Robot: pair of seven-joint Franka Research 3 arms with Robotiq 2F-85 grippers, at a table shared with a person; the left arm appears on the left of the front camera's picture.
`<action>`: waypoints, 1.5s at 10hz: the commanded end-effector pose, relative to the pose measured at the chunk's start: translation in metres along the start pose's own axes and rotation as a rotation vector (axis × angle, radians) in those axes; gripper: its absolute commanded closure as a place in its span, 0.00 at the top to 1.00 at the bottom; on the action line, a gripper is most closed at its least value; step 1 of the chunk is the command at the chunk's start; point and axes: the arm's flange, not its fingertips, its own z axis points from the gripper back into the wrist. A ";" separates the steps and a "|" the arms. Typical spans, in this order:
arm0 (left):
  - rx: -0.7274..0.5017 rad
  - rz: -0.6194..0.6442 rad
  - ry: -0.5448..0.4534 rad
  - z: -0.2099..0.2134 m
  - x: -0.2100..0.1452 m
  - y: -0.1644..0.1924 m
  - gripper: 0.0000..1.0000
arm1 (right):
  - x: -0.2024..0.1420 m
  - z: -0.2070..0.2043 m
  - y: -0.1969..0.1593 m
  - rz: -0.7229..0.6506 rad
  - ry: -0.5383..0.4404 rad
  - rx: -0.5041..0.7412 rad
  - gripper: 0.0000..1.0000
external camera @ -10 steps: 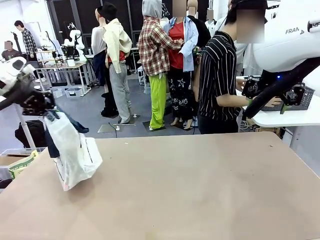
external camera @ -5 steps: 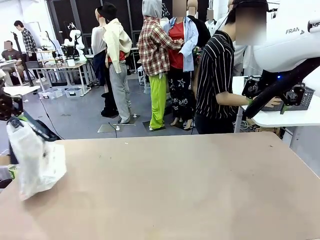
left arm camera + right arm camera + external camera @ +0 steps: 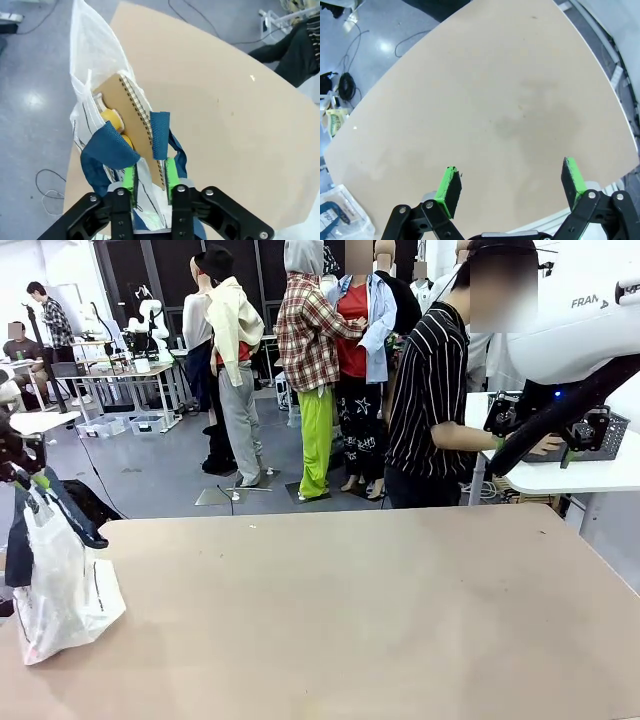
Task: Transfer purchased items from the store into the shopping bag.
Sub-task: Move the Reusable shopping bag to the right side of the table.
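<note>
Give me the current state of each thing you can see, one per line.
shopping bag: hanging from its navy handles, bottom on the table's left edge, mouth open.
tan spiral notebook: standing inside the bag.
yellow-topped containers: inside the bag beside the notebook.
left gripper: shut on the bag's handles.
right gripper: open, empty, above the table.

A person in a striped shirt (image 3: 432, 390) stands beyond the tan table (image 3: 380, 620).

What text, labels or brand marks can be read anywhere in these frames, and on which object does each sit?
"FRAN": cut off at the picture's edge, on the white casing of the right arm.
Thin dark print on the shopping bag: too small to read.
Pale packet on the floor beside the table: print blurred, unreadable.
</note>
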 end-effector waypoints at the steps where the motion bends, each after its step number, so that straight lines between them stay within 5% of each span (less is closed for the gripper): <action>1: 0.028 0.049 -0.112 0.030 -0.001 -0.012 0.95 | -0.001 0.000 -0.001 0.010 0.017 0.014 1.00; 3: -0.030 0.029 -0.252 0.073 -0.011 -0.045 1.00 | -0.001 0.000 -0.001 0.010 0.017 0.014 1.00; 6: -0.079 -0.224 -0.286 0.087 -0.041 -0.141 1.00 | -0.001 0.000 -0.001 0.010 0.017 0.014 1.00; 9: -0.124 -0.465 -0.107 0.035 -0.067 -0.228 1.00 | -0.001 0.000 -0.001 0.010 0.017 0.014 1.00; 11: -0.129 -0.483 0.017 -0.009 -0.073 -0.264 1.00 | -0.001 0.000 -0.001 0.010 0.017 0.014 1.00; 15: -0.102 -0.428 0.033 -0.065 -0.093 -0.268 1.00 | -0.001 0.000 -0.001 0.010 0.017 0.014 1.00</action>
